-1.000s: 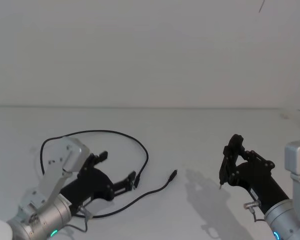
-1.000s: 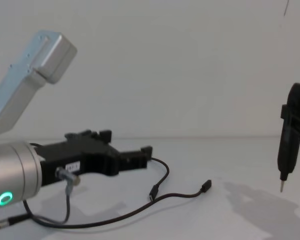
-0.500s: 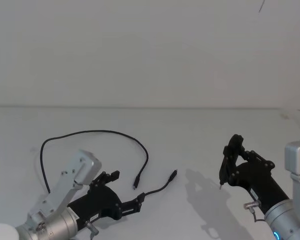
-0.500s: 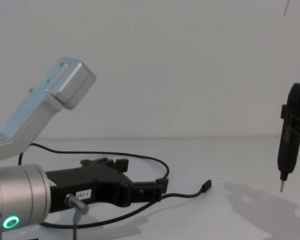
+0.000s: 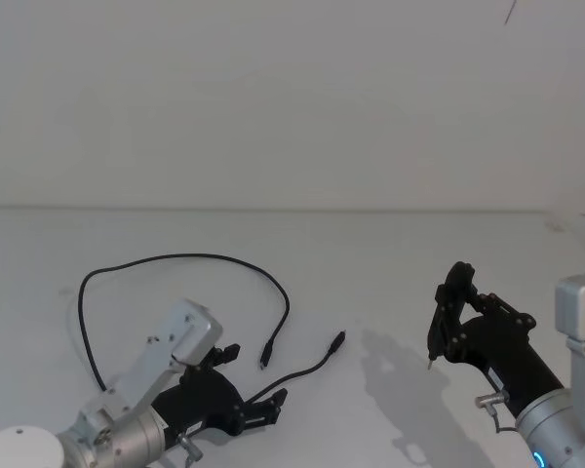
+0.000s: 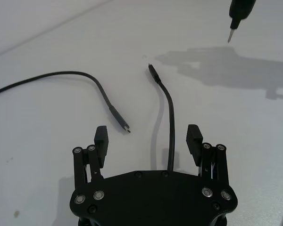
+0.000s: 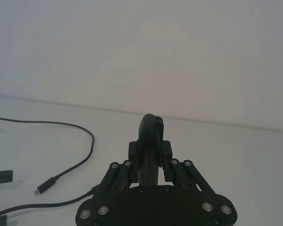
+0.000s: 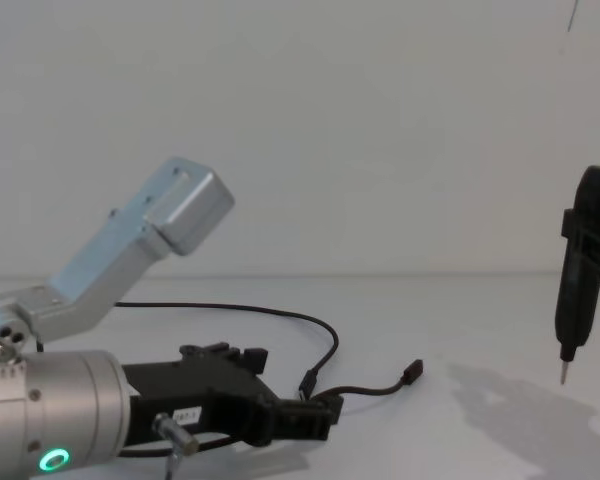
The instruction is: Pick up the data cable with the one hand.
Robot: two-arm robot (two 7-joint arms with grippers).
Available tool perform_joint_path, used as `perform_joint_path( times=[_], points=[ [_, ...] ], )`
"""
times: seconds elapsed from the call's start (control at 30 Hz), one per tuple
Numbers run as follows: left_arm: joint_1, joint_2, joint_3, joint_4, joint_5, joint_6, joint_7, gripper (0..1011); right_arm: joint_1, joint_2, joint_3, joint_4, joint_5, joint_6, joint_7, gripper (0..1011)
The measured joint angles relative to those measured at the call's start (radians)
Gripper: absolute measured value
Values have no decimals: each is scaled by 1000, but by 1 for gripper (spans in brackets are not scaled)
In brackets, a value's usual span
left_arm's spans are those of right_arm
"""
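The data cable [image 5: 200,257] lies on the white table [image 5: 390,263] in a wide loop, thin and black with a small plug at each end. My left gripper [image 5: 251,377] is low over the near stretch of the cable, open. In the left wrist view the cable [image 6: 169,108] runs between the two fingers [image 6: 194,139], closer to one of them, and disappears under the gripper body. One plug [image 6: 153,73] points away; the other plug [image 6: 122,125] lies beside it. My right gripper [image 7: 151,153] hovers at the right, shut on a black pen-shaped tool [image 8: 580,280].
The pen-shaped tool's thin metal tip [image 5: 429,359] hangs just above the table, right of the cable's plug [image 5: 338,341]. A white wall [image 5: 292,97] rises behind the table. One plug of the cable lies between the two arms.
My left gripper has drawn back toward me, sunk lower and shifted right, ending open over the cable's near stretch. The cable and the right arm have not moved.
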Motion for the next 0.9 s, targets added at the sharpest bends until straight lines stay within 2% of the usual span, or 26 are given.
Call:
perform_joint_path(
  times=[0.2, 0.23, 0.57, 0.6, 0.7, 0.73, 0.9],
  points=[
    [-19, -13, 15, 26, 16, 8, -10, 962, 0, 0, 0, 0, 0, 0, 0, 279],
    [-27, -22, 20, 40, 22, 11, -16, 892, 0, 0, 0, 0, 0, 0, 0, 279],
    [-48, -52, 28, 77, 24, 12, -40, 628, 0, 0, 0, 0, 0, 0, 0, 279],
    [-49, -53, 29, 79, 24, 11, -42, 568, 0, 0, 0, 0, 0, 0, 0, 279],
    [-53, -61, 30, 86, 25, 11, -49, 498, 0, 0, 0, 0, 0, 0, 0, 279],
    [-55, -64, 31, 89, 25, 11, -52, 436, 0, 0, 0, 0, 0, 0, 0, 279],
    [-58, -71, 32, 94, 26, 11, -61, 295, 0, 0, 0, 0, 0, 0, 0, 279]
  ],
)
